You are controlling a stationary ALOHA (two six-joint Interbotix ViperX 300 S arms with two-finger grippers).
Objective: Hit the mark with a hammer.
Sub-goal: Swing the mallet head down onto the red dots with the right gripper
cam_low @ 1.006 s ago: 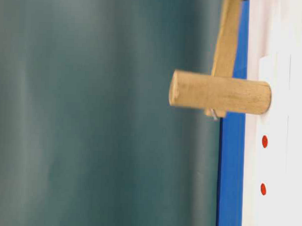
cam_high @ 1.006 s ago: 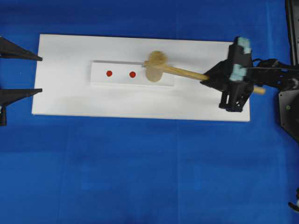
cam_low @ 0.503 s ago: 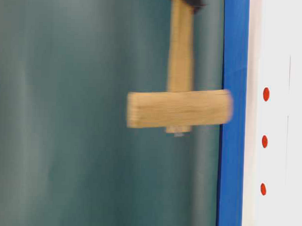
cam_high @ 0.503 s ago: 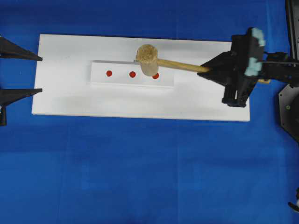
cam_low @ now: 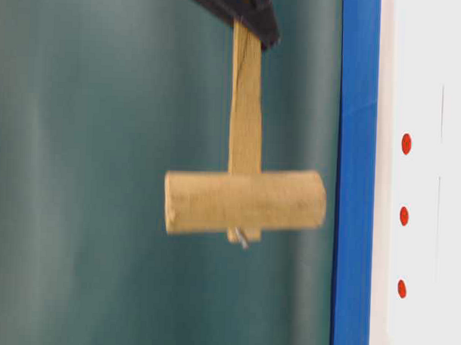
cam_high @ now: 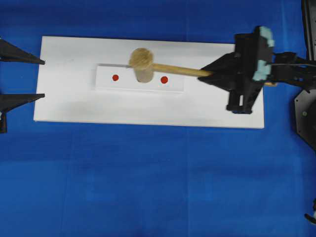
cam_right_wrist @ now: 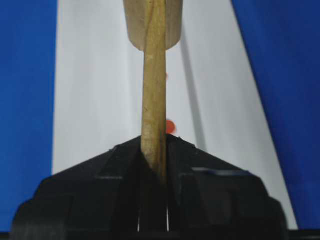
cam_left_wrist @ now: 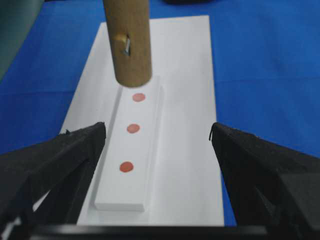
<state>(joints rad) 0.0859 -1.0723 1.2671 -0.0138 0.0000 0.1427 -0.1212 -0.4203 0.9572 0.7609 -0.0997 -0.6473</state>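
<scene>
A blue-covered counter [cam_high: 148, 182] carries a white board [cam_high: 64, 103]; the right pincer [cam_right_wrist: 154, 165] is clamped on the hammer [cam_high: 142, 66], and the left pincer [cam_left_wrist: 157, 145] stands apart.

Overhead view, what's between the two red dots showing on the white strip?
The hammer, its head hanging over that stretch and hiding the middle dot; the table-level view shows the head raised off the white strip.

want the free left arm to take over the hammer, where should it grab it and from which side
Grip the hammer on the bare stretch of its slim squared handle between the thick head and the right end effector, coming from above with fingers across the flat sides. The head looks narrow enough to pinch too, but the handle's far end is already clamped.
</scene>
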